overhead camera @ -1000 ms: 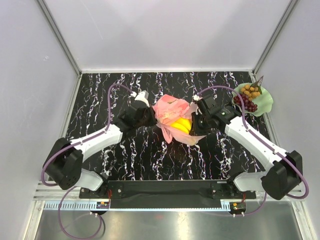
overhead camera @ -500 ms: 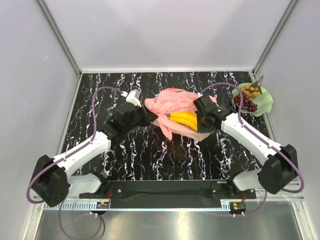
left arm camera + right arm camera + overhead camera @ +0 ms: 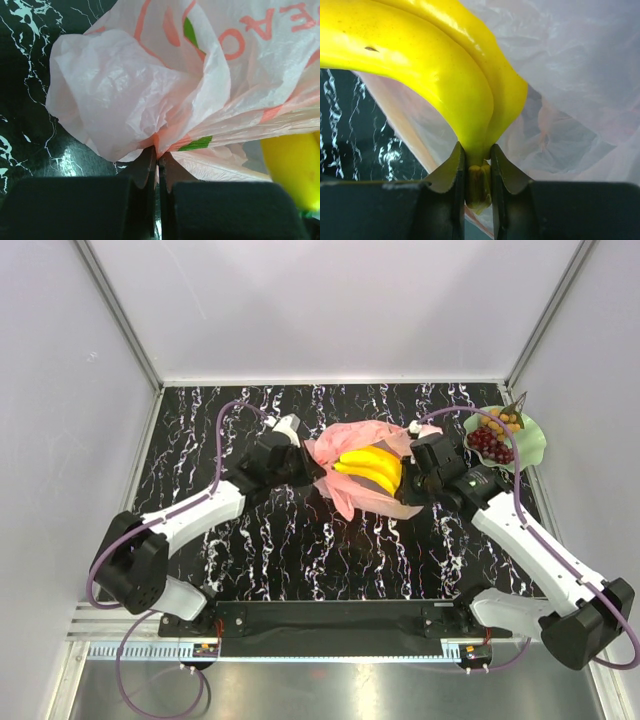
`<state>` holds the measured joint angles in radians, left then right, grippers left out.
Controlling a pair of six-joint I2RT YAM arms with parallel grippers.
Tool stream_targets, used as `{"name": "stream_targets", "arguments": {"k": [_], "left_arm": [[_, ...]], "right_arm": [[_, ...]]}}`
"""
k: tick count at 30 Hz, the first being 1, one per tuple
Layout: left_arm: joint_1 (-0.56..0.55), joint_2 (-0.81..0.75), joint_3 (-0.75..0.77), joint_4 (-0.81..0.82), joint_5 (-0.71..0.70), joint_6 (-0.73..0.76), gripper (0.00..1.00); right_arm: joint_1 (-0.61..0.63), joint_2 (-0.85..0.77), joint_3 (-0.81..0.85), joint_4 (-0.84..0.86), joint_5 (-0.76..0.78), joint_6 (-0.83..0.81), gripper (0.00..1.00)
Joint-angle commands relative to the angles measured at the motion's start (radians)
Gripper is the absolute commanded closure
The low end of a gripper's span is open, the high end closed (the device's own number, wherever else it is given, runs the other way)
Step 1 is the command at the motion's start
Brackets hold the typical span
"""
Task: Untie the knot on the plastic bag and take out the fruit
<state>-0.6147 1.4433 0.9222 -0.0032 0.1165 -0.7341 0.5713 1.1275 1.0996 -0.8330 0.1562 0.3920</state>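
The pink plastic bag (image 3: pixel 352 502) lies open mid-table; it fills the left wrist view (image 3: pixel 150 90) and backs the right wrist view (image 3: pixel 570 75). My left gripper (image 3: pixel 303 462) is shut on a pinch of the bag's left edge (image 3: pixel 158 150). My right gripper (image 3: pixel 408 483) is shut on the stem (image 3: pixel 479 180) of the yellow bananas (image 3: pixel 370 468), which sit in the bag's opening; they also show large in the right wrist view (image 3: pixel 420 60). The grape bunch (image 3: pixel 492 445) and the small brown fruits (image 3: pixel 499 420) lie on the green plate (image 3: pixel 530 448) at the far right.
Black marbled tabletop (image 3: pixel 270 550) with white walls on three sides. The green plate sits close to the right wall. Purple cables loop above both arms.
The right gripper has drawn the bananas slightly up and right, still in the bag's mouth. The left gripper keeps its hold on the bag's left edge and has barely moved.
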Motion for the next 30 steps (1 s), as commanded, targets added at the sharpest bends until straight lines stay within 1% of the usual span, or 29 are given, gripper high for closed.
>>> {"name": "stream_targets", "arguments": {"k": [1, 2, 3, 4, 5, 6, 7, 8, 9, 12, 14, 16, 18, 19, 20, 21, 22, 23, 25, 28, 30], "left_arm": [[0.024, -0.004, 0.013, 0.031, -0.029, 0.022, 1.00], [0.026, -0.004, 0.027, 0.029, -0.031, 0.025, 1.00], [0.027, -0.003, 0.041, 0.020, -0.032, 0.028, 1.00], [0.027, 0.000, 0.055, 0.016, -0.031, 0.036, 1.00], [0.027, 0.008, 0.093, 0.011, -0.029, 0.042, 1.00], [0.027, 0.028, 0.108, 0.006, -0.022, 0.045, 1.00], [0.029, 0.038, 0.122, -0.013, -0.018, 0.048, 1.00], [0.029, 0.049, 0.132, -0.018, -0.006, 0.050, 1.00], [0.027, 0.057, 0.129, -0.018, -0.003, 0.052, 1.00], [0.030, 0.046, 0.077, 0.000, -0.012, 0.047, 1.00], [0.030, 0.035, 0.044, 0.023, -0.009, 0.038, 1.00], [0.030, 0.019, -0.006, 0.051, 0.009, 0.027, 1.00], [0.030, 0.003, -0.042, 0.089, 0.040, 0.012, 1.00], [0.029, -0.001, -0.086, 0.104, 0.052, -0.007, 1.00], [0.023, -0.014, -0.104, 0.132, 0.069, -0.016, 1.00], [0.015, -0.020, -0.129, 0.144, 0.077, -0.022, 1.00], [0.007, -0.026, -0.160, 0.153, 0.080, -0.030, 1.00], [-0.012, -0.040, -0.173, 0.160, 0.077, -0.031, 1.00], [-0.033, -0.055, -0.192, 0.158, 0.071, -0.039, 1.00], [-0.049, -0.106, -0.239, 0.166, 0.058, -0.053, 1.00], [-0.049, -0.157, -0.259, 0.128, 0.031, -0.048, 1.00]], "right_arm": [[0.002, 0.014, 0.022, 0.012, -0.134, -0.062, 1.00], [0.004, 0.017, 0.023, 0.005, -0.154, -0.091, 1.00], [0.002, 0.018, 0.014, 0.014, -0.217, -0.106, 1.00], [0.002, 0.017, 0.011, 0.024, -0.325, -0.119, 1.00], [0.004, 0.011, 0.009, 0.038, -0.387, -0.134, 1.00], [0.002, 0.002, 0.003, 0.087, -0.453, -0.143, 1.00], [0.001, -0.029, -0.004, 0.116, -0.566, -0.148, 1.00], [0.002, -0.043, -0.012, 0.162, -0.599, -0.153, 1.00], [0.002, -0.057, -0.010, 0.175, -0.644, -0.157, 1.00], [0.002, -0.090, 0.006, 0.199, -0.705, -0.177, 1.00], [0.001, -0.112, 0.016, 0.212, -0.696, -0.165, 1.00], [0.002, -0.149, 0.006, 0.262, -0.647, -0.148, 1.00], [0.002, -0.176, -0.023, 0.343, -0.624, -0.119, 1.00], [0.002, -0.207, -0.038, 0.380, -0.603, -0.098, 1.00], [0.002, -0.222, -0.070, 0.456, -0.574, -0.081, 1.00], [0.001, -0.238, -0.089, 0.494, -0.531, -0.058, 1.00], [0.004, -0.256, -0.102, 0.523, -0.450, -0.041, 1.00], [0.001, -0.259, -0.125, 0.575, -0.419, -0.035, 1.00], [0.002, -0.256, -0.138, 0.610, -0.348, -0.021, 1.00], [0.002, -0.267, -0.145, 0.705, -0.319, 0.004, 1.00], [0.002, -0.267, -0.110, 0.738, -0.276, 0.007, 1.00]]}}
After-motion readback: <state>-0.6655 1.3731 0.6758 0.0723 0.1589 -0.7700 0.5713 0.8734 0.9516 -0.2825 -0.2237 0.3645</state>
